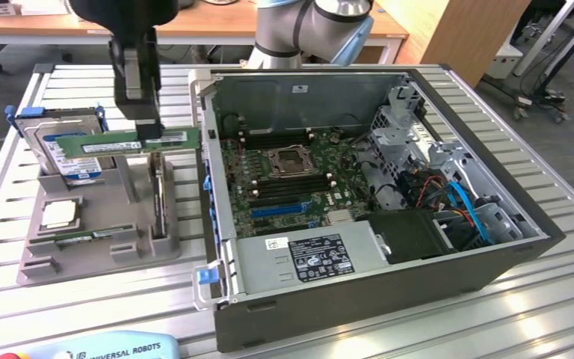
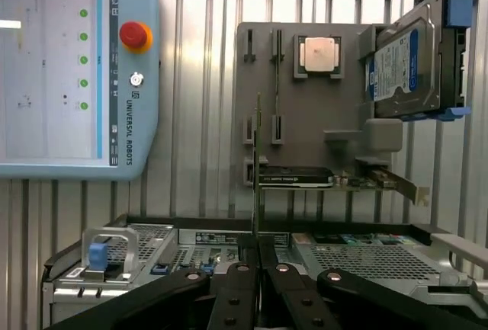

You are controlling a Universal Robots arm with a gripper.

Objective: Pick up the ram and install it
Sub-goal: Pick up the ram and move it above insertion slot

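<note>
Exterior view: the gripper (image 1: 150, 129) pinches the ram (image 1: 117, 143) by its upper edge. The stick hangs level just beneath it, clear above the grey parts holder (image 1: 98, 250), with the open computer case (image 1: 367, 299) alongside.

Wrist view: the fingers (image 2: 236, 296) are closed on the ram, seen edge-on straight ahead. So narrow a grip could let the stick tilt or slip and miss its slot.

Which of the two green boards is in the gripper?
The ram, the long labelled stick held level above the grey holder by the gripper; the shorter board lies low in the holder.
</note>
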